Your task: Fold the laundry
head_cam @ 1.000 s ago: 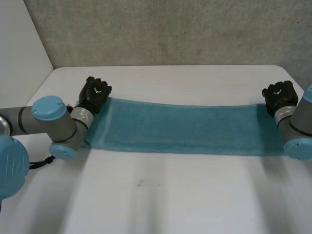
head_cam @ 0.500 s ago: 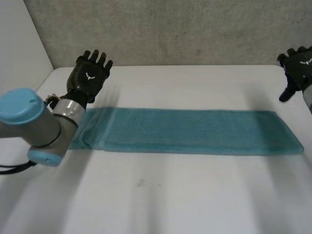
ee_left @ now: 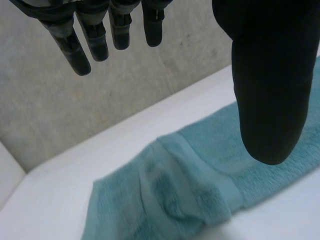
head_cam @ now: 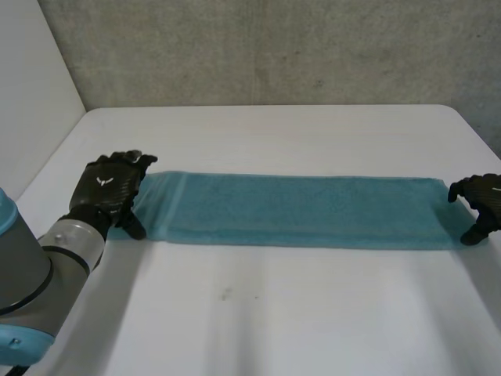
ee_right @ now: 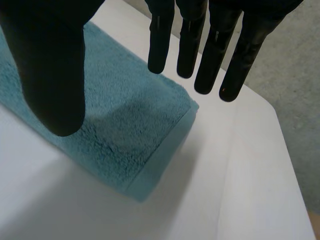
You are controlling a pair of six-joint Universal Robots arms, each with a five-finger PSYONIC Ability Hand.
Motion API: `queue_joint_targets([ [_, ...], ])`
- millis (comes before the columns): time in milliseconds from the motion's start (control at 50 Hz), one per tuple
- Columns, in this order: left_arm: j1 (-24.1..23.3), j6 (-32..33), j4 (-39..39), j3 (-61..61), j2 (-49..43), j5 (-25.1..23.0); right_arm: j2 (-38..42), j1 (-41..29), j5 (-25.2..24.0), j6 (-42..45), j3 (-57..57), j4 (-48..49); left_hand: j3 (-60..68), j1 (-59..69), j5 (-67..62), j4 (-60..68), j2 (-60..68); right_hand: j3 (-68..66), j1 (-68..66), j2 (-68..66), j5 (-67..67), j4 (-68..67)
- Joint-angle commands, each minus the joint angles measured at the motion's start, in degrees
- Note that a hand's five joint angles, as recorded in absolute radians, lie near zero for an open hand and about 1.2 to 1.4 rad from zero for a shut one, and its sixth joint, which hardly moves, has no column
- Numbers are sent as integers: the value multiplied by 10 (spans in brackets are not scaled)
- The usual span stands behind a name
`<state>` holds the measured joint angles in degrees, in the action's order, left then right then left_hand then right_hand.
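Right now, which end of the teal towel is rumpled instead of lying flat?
The end beside the left hand: the towel bunches into a raised fold there, while the end at the right hand lies flat with a straight hem.

No text, label, brand name or number can be read. A small white emblem (head_cam: 102, 182) is borne on the back of the left hand (head_cam: 112, 196) in the head view. It is shaped roughly like a spread V, and no letters can be made out in it.
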<state>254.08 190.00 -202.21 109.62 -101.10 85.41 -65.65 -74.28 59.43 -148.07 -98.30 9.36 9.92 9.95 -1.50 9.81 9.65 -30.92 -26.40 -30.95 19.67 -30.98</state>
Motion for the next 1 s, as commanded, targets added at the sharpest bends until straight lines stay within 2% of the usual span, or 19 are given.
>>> queue_joint_targets([
  [20, 2, -4, 8, 4, -2, 7, 47, -1, 5, 8, 6, 30, 10, 9, 6, 11, 12, -93, -138, -92, 105, -92],
  [100, 3, -3, 8, 5, -3, 7, 59, -1, 4, 19, 8, 32, 8, 8, 8, 9, 11, -101, -146, -101, 114, -101],
  [260, 2, -4, 7, 8, -3, 6, 72, 3, 3, 37, 14, 31, 8, 8, 8, 9, 11, -210, -256, -210, 223, -210],
  [300, 1, -4, 7, 8, -3, 6, 75, 4, 4, 39, 18, 32, 6, 6, 9, 7, 9, -414, -460, -414, 427, -414],
  [320, 1, -4, 8, 9, -3, 6, 75, 4, 4, 39, 18, 32, 6, 6, 9, 7, 9, -416, -461, -415, 428, -415],
  [340, 1, -4, 7, 9, -3, 6, 75, 5, 4, 39, 21, 33, 5, 4, 11, 6, 7, -490, -535, -490, 503, -489],
  [400, 0, -4, 8, 9, -2, 6, 75, 16, 26, 35, 32, 44, 5, 4, 11, 6, 7, -491, -536, -490, 503, -490],
  [440, -1, -4, 8, 10, -2, 6, 74, 39, 81, 33, 41, 50, 5, 4, 11, 6, 7, -491, -536, -490, 503, -490],
  [460, -2, -4, 8, 12, -2, 7, 74, 39, 82, 33, 41, 50, 5, 4, 11, 6, 7, -491, -536, -490, 503, -490],
  [540, -2, -3, 8, 13, 1, 7, 74, 68, 160, 42, 69, 51, 5, 4, 11, 6, 7, -491, -536, -490, 503, -490],
  [600, -2, -3, 8, 15, 9, 7, 76, 88, 189, 48, 97, 47, 5, 4, 11, 6, 7, -491, -536, -490, 503, -490],
  [780, 1, -3, 8, 15, 12, 7, 75, 99, 198, 84, 128, 44, 5, 4, 11, 6, 7, -491, -536, -490, 503, -490],
  [840, 2, -3, 8, 15, 12, 7, 59, 30, 195, 70, 137, 45, 3, 3, 13, 4, 6, -491, -536, -490, 503, -490],
  [860, 2, -3, 8, 15, 13, 7, 59, 29, 195, 70, 137, 45, 5, 4, 11, 6, 7, -491, -536, -490, 503, -490],
  [900, 2, -3, 8, 14, 14, 7, 34, -57, 191, 56, 151, 46, 3, 3, 13, 4, 6, -491, -536, -490, 503, -490],
  [920, 2, -3, 8, 14, 14, 7, 34, -57, 191, 56, 151, 46, 3, 3, 13, 4, 6, -491, -536, -490, 503, -490],
  [960, 4, -3, 8, 14, 18, 7, 16, -138, 189, 51, 163, 51, 3, 3, 13, 4, 6, -491, -536, -490, 503, -490],
  [980, 4, -3, 8, 14, 18, 7, 16, -139, 189, 51, 163, 51, 3, 3, 13, 4, 6, -491, -536, -490, 503, -490],
  [1000, 4, -3, 8, 14, 20, 7, 13, -187, 188, 51, 176, 51, 3, 3, 13, 4, 6, -491, -536, -490, 503, -490],
])
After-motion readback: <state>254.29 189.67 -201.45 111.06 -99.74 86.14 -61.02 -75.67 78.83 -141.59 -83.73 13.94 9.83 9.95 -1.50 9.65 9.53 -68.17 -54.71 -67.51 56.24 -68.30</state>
